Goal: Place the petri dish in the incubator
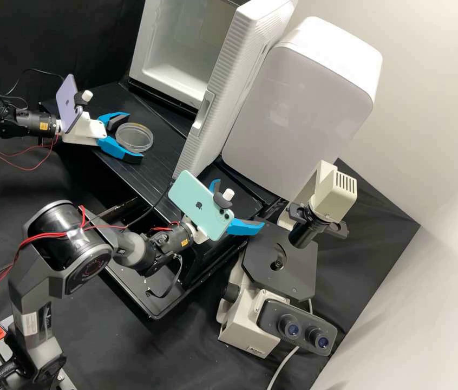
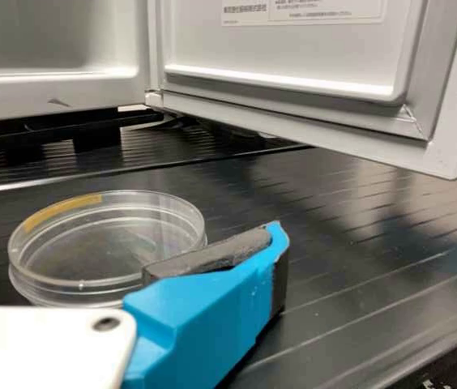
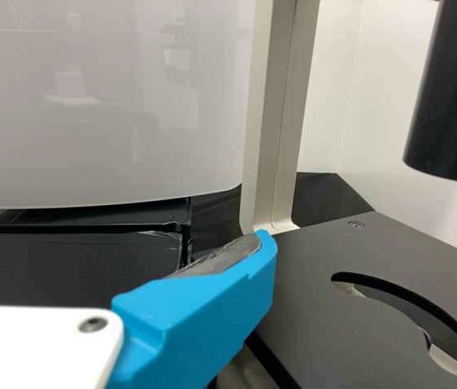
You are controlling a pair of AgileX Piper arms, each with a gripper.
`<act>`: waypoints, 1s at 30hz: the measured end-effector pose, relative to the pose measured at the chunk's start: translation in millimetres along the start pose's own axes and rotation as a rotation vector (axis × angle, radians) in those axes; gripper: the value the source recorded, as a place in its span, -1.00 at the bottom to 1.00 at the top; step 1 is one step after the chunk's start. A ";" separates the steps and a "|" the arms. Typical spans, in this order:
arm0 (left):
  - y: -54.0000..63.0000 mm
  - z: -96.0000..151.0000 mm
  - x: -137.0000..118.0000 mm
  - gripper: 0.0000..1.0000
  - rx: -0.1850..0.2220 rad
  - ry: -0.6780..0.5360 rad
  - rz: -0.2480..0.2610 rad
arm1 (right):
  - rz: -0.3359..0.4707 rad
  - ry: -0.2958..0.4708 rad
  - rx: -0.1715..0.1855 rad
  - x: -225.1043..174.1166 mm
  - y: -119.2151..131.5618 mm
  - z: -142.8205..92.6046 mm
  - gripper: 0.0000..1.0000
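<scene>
We find the petri dish (image 1: 134, 136) lying flat on the black ridged table (image 1: 158, 168), just in front of the incubator (image 1: 177, 38). Its door (image 1: 223, 81) stands swung open, so the white chamber is free to receive the dish. The left claw (image 1: 130, 136) sits low at the table with its two blue fingers apart, one on each side of the dish. In the left wrist view the dish (image 2: 103, 243) lies between them, and we cannot tell whether the nearer pad (image 2: 212, 255) touches its rim. We judge that this straddling pose lets the fingers close on the shallow wall from the sides, since a clear dish lying flat offers little other hold. The dish is not yet lifted, so the task looks to be at an early stage. The right claw (image 1: 240, 205) holds nothing, its fingers also spread. It hangs at the edge of the microscope stage (image 1: 277, 260) beside the open door, well apart from the dish. We take that as keeping out of the left arm's path to the chamber.
</scene>
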 end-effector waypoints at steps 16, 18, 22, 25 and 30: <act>1.1 -2.9 -0.1 -1.00 -0.024 0.032 0.012 | 0.000 0.000 0.000 0.0 0.0 0.0 1.00; 1.2 -3.1 -0.1 -1.00 -0.026 0.034 0.013 | 0.000 0.000 0.000 0.0 0.0 0.0 1.00; 1.2 -3.1 -0.1 -1.00 -0.026 0.034 0.013 | 0.000 0.000 0.000 0.0 0.0 0.0 1.00; 1.2 -3.1 -0.1 -1.00 -0.026 0.034 0.013 | 0.000 0.000 0.000 0.0 0.0 0.0 1.00; 1.2 -3.0 -0.1 -1.00 -0.026 0.033 0.014 | 0.000 0.000 0.000 0.0 0.0 0.0 1.00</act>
